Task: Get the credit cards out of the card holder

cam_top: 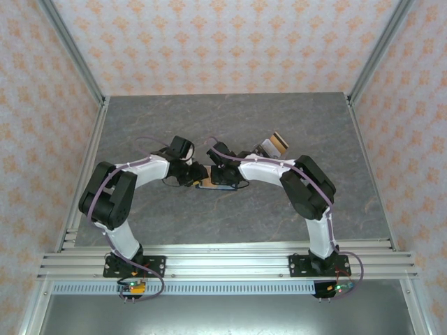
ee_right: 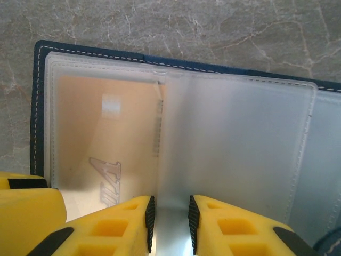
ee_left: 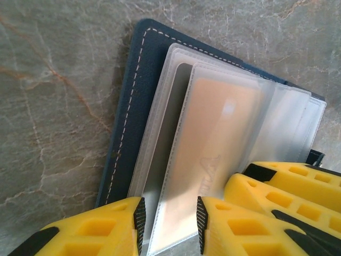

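Up close from left wrist cam: navy bifold card holder [ee_left: 128, 112] lies open on grey marbled table [ee_left: 48, 106]. White stitching follows its edge, and it runs from 7 to 2 o'clock across frame. Clear plastic sleeves [ee_left: 160, 133] fan out of it. One sleeve holds an orange-brown credit card [ee_left: 224, 122] w/ a faint logo. At 6 o'clock sits left gripper [ee_left: 169, 226], yellow fingers w/ black pads. The near end of the card-bearing sleeve lies in the gap btwn its pads. Jaws stand a little apart; can't tell whether the pads press the sleeve. At 4 o'clock, right gripper [ee_left: 242, 179] crowds in over the sleeves, just beside the left one.

Right wrist cam: holder seen square-on, navy edge along 9 & 12 o'clock. Orange-brown card sits in the sleeve toward 9 o'clock, frosted sleeves toward 3 o'clock. At 6 o'clock is right gripper, w/ the raised fold where the sleeves meet lying btwn its pads. Gap is narrow; can't tell if the pads bite. A yellow finger of left gripper shows at 8 o'clock.

Top cam: both arms bend inward to mid-table, grippers nose to nose. A small stack of credit cards [cam_top: 275, 144], orange-brown on top, lies on the table at 2 o'clock from the grippers. It is just beyond the right arm's wrist.
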Controlling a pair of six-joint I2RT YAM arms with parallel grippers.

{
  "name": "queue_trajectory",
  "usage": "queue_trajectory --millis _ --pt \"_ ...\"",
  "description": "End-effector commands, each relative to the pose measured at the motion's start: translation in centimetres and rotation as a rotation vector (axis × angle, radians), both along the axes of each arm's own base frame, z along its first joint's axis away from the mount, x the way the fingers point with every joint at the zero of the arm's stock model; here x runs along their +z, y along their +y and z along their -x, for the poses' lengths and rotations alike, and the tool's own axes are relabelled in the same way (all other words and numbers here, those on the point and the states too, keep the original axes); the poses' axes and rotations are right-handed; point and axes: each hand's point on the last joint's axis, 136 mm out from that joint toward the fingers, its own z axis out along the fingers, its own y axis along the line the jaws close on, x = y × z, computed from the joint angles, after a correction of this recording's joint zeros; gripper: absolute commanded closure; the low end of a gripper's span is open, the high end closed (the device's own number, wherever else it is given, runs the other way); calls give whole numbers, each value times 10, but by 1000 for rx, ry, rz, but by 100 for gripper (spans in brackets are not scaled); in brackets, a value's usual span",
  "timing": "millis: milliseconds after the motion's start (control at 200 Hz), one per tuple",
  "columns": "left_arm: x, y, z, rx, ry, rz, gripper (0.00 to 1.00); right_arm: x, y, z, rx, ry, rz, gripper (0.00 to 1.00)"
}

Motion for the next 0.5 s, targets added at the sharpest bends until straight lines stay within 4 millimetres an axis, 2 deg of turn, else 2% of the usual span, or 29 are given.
queue_trajectory --millis 0,150,495 --pt "2 -7 -1 -54 -6 8 64 -32 -29 25 -17 111 105 73" --pt "-2 -8 3 -83 13 5 63 -31 -27 25 -17 119 74 73" --pt "11 -26 -2 -123 -23 113 66 -27 -24 24 -40 145 -1 73"
